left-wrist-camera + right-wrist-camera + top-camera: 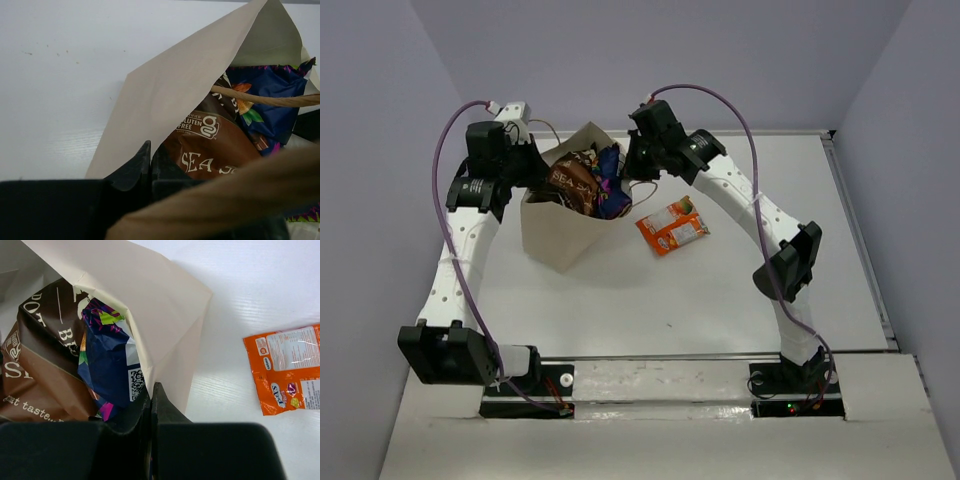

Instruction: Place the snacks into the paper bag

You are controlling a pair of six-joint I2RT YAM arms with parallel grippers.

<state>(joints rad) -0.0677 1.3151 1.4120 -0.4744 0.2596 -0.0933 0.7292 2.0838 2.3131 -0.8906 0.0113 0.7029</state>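
My left hand [150,148] and right hand [152,388] are each pressed together at the bag [555,238] rim. The orange packet [672,226] lies right of it on the worktop [740,300].

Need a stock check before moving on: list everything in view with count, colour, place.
beige paper bag: one, cream, open, back left of table.
brown foil chip bag: one, dark brown, inside it.
dark blue foil packet: one, blue-purple, inside, beside the chips.
orange foil packet: one, orange-red, flat on table, right of bag.
white table: one, white, underneath.
left arm: one, white-black, jaws shut on bag's left rim.
right arm: one, white-black, jaws shut on right rim.
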